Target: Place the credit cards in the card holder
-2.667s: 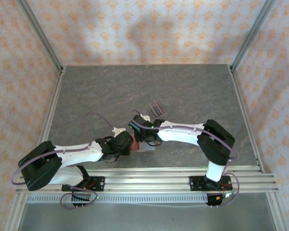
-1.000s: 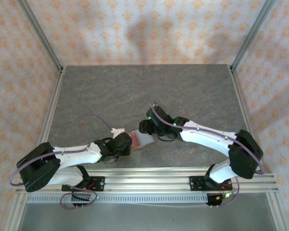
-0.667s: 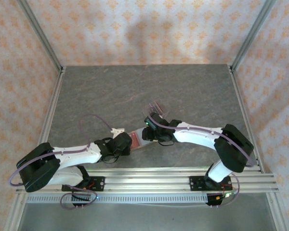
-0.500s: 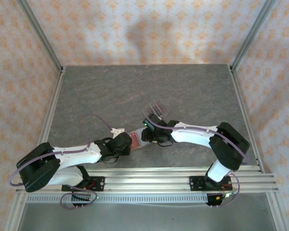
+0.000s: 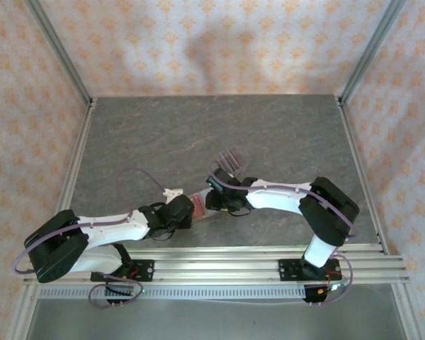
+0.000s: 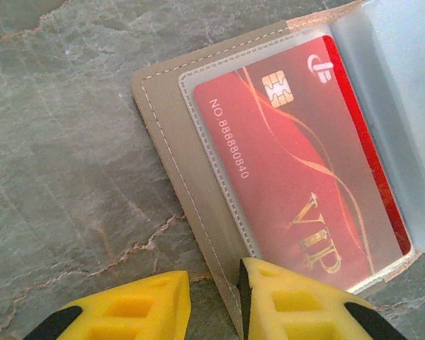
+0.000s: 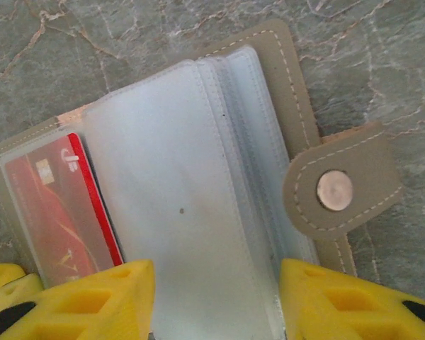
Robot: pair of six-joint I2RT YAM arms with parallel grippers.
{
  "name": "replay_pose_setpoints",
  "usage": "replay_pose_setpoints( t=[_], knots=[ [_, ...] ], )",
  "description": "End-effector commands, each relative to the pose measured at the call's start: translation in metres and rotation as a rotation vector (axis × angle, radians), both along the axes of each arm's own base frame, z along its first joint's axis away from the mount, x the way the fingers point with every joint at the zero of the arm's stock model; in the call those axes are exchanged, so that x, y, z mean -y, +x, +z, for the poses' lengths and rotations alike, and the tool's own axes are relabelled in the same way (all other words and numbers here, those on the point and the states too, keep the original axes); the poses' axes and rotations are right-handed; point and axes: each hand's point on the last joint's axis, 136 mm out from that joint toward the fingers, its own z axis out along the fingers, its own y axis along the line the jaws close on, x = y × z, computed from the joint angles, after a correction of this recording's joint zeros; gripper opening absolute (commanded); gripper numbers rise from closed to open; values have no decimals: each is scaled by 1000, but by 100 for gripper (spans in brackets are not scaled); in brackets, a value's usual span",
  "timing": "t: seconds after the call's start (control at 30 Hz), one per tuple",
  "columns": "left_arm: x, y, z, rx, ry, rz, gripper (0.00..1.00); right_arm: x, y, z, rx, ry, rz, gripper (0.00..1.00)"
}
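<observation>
Marble table (image 5: 149, 142), stand (image 5: 229, 159) beyond card holder (image 7: 198, 170)

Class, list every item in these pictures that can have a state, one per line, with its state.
card holder: open, lying flat on the table
snap tab: unfastened, spread out to the side
clear sleeves: fanned open, the top one looks empty
red card: tucked inside a sleeve
left pincer: partly open, at the holder's cover edge
right pincer: open, above the sleeves

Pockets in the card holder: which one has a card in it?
The left pocket, against the cover: a red card shows inside. The others look empty.
</observation>
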Motion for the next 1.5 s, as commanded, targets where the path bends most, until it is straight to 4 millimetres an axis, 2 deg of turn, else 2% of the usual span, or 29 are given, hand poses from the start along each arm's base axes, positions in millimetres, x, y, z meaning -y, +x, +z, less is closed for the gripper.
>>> replay_pose_setpoints(
  t=[0.0, 0.17, 0.37, 0.63, 0.73, 1.07, 1.23, 1.47],
  knots=[
    [3, -10, -14, -44, -7, -14, 27, -8, 6, 14, 34, 12, -4, 49],
    [3, -10, -15, -46, -8, -14, 27, 8, 10, 15, 63, -85, -40, 53],
    [3, -10, -15, -47, -8, -14, 27, 15, 13, 17, 87, -148, -50, 57],
    [3, -11, -17, -50, -11, -11, 27, -6, 13, 20, 110, -132, 16, 54],
    [3, -11, -16, -49, -12, -11, 27, -9, 15, 13, 101, -151, 22, 53],
    [0, -11, -16, -46, -5, -11, 27, 5, 17, -8, 89, -250, -10, 51],
    [1, -11, -17, -46, -8, -10, 27, 3, 13, -16, 74, -262, -7, 50],
    [2, -11, -17, -47, -9, -12, 27, -3, 6, -34, 48, -270, -10, 39]
  ],
)
